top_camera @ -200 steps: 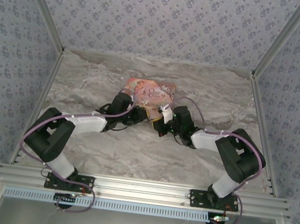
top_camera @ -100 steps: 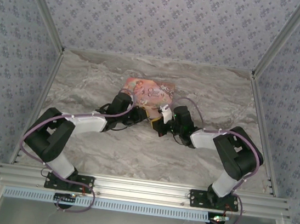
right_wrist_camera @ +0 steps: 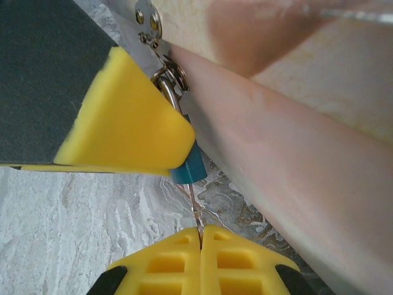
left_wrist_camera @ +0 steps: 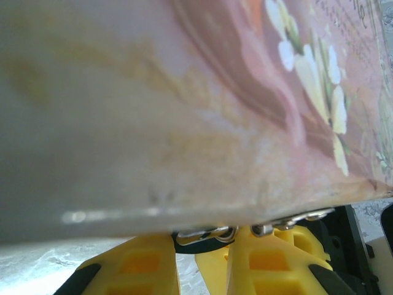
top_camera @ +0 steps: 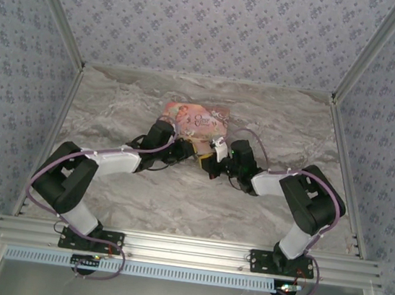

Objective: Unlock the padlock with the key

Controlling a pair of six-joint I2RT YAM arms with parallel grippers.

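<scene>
The blue padlock hangs by its thin shackle from a ring on the pink box's metal hasp. One yellow finger of my left gripper lies over most of the padlock. That left gripper is closed around it under the box's edge, with silvery metal showing between its fingers. The key, a thin sliver, runs up into the padlock's underside. My right gripper is shut on the key's lower end. Seen from above, the left gripper and right gripper meet at the box's near edge.
The large flat pink box with a printed picture lies at the middle back of the marble tabletop, tilted close over both grippers. Patterned walls enclose the table on three sides. A metal rail runs along the near edge.
The right arm's elbow has edged slightly left and toward the box. Both grippers stay together at the box's front edge, grips unchanged.
</scene>
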